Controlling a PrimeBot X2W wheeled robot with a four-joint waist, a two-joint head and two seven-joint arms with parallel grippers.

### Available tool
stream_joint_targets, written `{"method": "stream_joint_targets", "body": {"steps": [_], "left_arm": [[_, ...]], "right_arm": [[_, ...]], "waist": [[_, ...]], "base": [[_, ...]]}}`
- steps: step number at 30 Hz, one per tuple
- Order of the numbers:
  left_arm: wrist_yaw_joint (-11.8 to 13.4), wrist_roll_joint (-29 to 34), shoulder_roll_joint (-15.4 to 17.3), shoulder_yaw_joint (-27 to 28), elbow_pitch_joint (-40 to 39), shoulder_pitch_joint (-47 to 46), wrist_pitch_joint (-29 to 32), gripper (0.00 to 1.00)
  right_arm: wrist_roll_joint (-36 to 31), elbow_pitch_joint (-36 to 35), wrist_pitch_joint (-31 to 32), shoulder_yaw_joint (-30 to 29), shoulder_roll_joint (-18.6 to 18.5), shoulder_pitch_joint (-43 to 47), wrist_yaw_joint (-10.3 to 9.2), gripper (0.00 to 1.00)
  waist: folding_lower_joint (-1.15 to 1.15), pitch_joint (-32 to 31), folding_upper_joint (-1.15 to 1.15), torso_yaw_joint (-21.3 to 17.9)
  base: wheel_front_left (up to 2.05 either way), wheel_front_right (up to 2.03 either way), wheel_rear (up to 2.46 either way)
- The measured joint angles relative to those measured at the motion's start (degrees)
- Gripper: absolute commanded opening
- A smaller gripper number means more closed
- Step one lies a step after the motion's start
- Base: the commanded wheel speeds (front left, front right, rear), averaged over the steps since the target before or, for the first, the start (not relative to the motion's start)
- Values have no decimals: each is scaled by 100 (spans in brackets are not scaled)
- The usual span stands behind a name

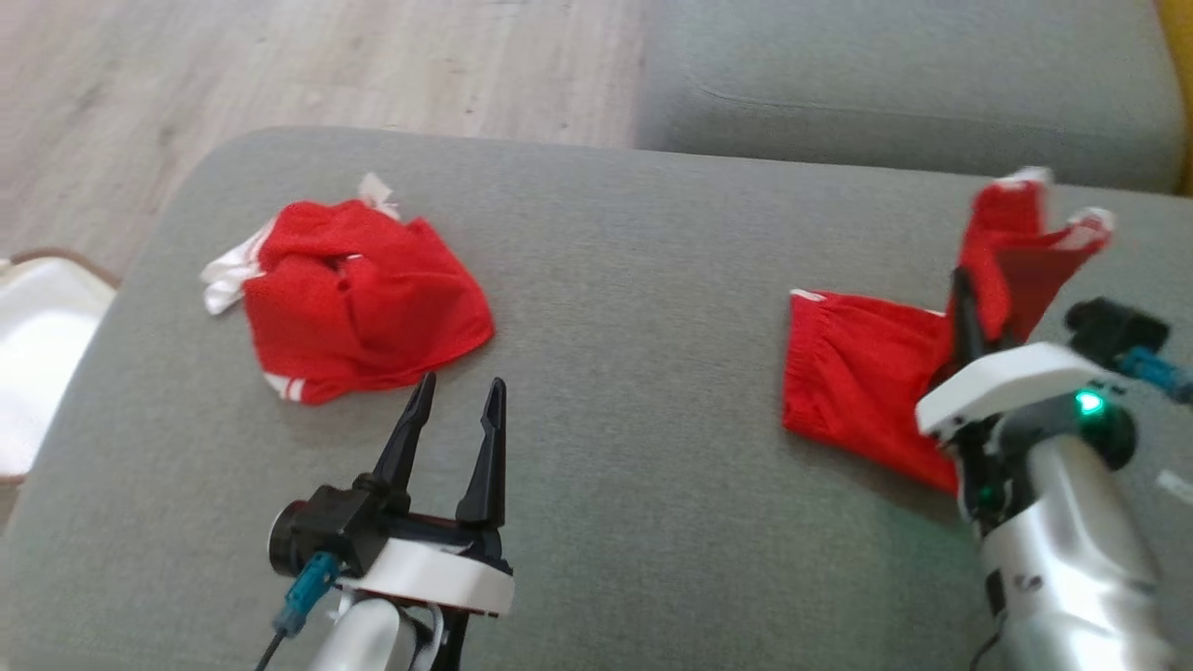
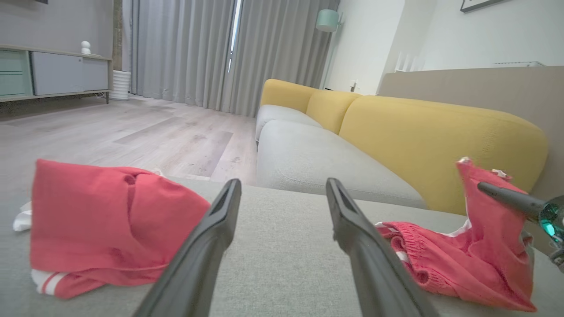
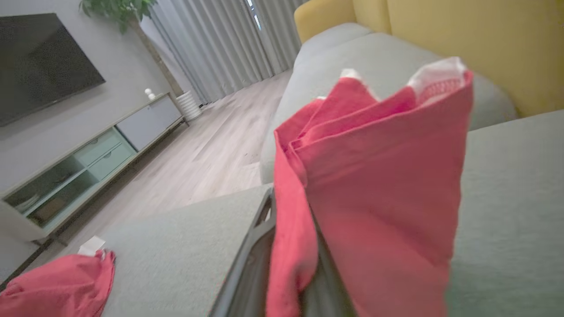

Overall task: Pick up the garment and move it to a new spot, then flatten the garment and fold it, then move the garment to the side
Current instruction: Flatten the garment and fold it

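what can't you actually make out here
- Head view: the right forearm covers the near corner of the held garment; its raised end is blurred.
- Right wrist view: that cloth hides the fingertips of the right gripper.
- Left wrist view: the crumpled garment is bunched, so its shape is unclear.

garment (image 1: 857, 373): red knit cloth, looking soft and matt, ribbing showing at the waistband
second garment (image 1: 363, 308): red cloth too, looking matt, white trim showing
seat (image 1: 634, 280): grey woven fabric, looking matt and slightly coarse
backrest (image 2: 432, 141): yellow cloth, looking matt
floor (image 1: 280, 65): pale wood planks, giving off a faint sheen
fingers (image 1: 488, 447): dark, smooth, looking like matt plastic
forearm (image 1: 1072, 559): silvery shell, shining glossy
curtains (image 2: 189, 53): grey cloth, hanging matt
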Motion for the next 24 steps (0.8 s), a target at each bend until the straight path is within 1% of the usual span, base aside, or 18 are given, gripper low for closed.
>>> {"method": "stream_joint_targets", "body": {"steps": [6,10,16,20,21,22,24], "left_arm": [[-4,1,1,-1,15,45,0,100],[-5,1,2,-3,30,102,0,100],[-5,1,2,-5,35,98,0,100],[2,0,2,-5,43,97,0,100],[3,0,2,-4,48,97,0,100],[21,0,2,-4,53,97,0,100],[21,-2,2,2,59,97,0,100]], "right_arm": [[204,199,-59,600,1,43,0,0],[361,512,-111,984,0,29,0,0],[456,1013,-166,1506,-1,6,0,0],[610,1262,-166,1868,-2,-85,0,0],[654,1289,-166,1967,-7,-114,0,41],[731,1288,-165,2097,-9,-127,0,100],[956,1263,-151,2444,-14,-126,0,100]], "waist": [[0,-35,0,248],[0,8,0,393],[1,125,0,519],[1,171,0,521],[1,173,0,508],[1,171,0,490],[1,164,0,435]], "base": [[0,0,0],[0,0,0],[0,0,0],[0,0,0],[0,0,0],[0,0,0],[0,0,0]]}}
